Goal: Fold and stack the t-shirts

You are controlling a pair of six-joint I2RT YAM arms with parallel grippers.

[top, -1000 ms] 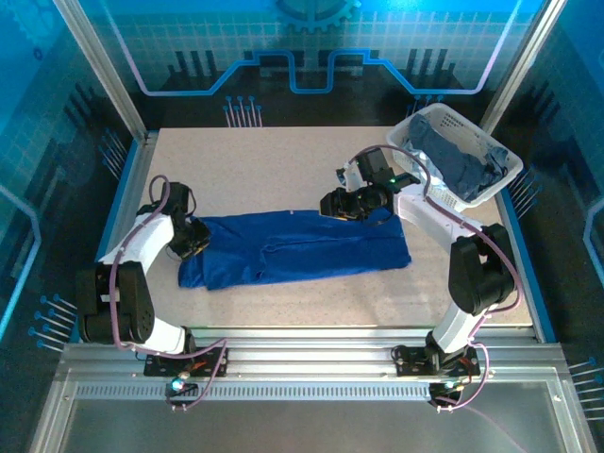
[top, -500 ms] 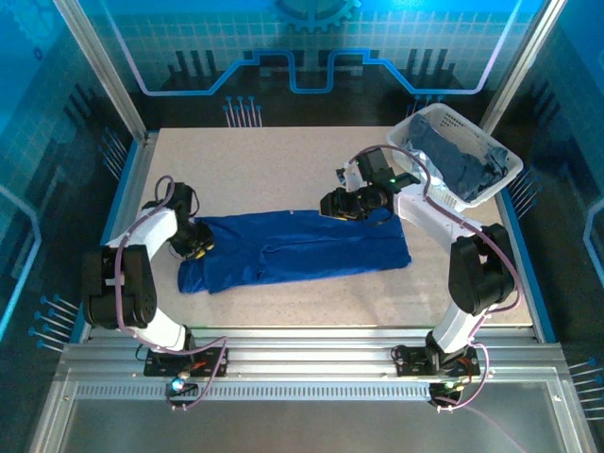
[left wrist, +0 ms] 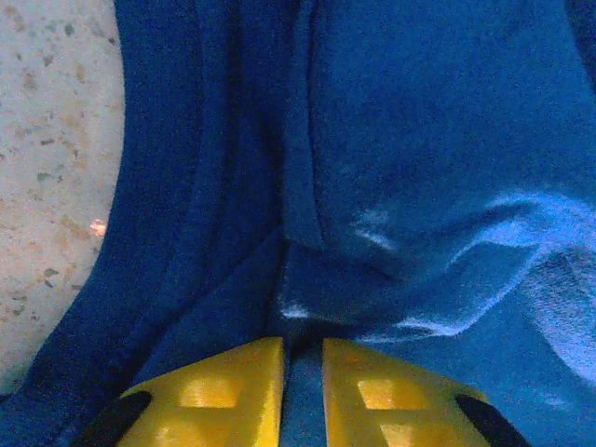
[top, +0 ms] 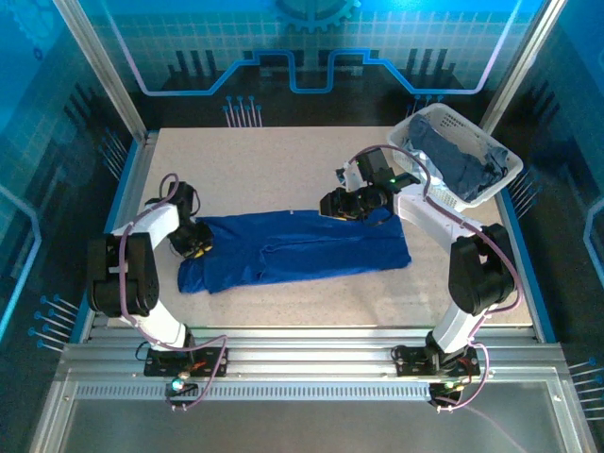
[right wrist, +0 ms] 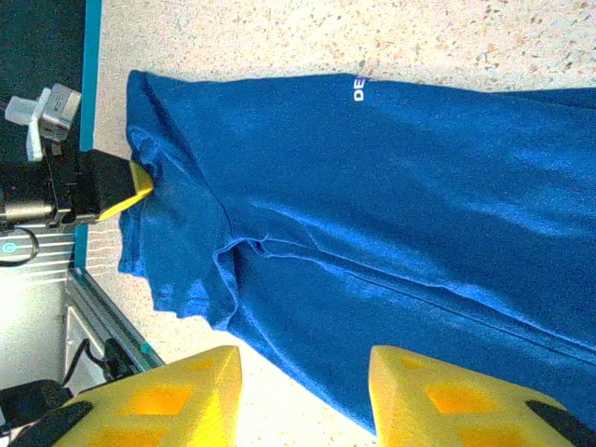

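A: Where is the shirt?

B: The royal blue soft cloth t-shirt [top: 302,247] lies as a long band across the middle of the pale speckled table [top: 283,160], already narrowed lengthwise. Duller grey-blue cloth shirts [top: 455,160] sit heaped in the white plastic lattice basket [top: 498,185] at the far right corner.

A: And the 2 grippers?

B: The left gripper [left wrist: 303,346] is at the band's left end. Its yellow fingers are drawn almost together, with no blue cloth nipped between them yet. The right gripper [right wrist: 303,358] hangs by the far right end, its fingers part open with nothing between them.

A: So the step is the crosswise fold?

B: I judge so. To do it well, the right side should first close on its own corner or pin that end, so the band is taut. Then the left end should rise just enough to clear the cloth, travel along the band and land edge on edge. A pinch on 1 layer alone would let the lower layers trail and wrinkle.
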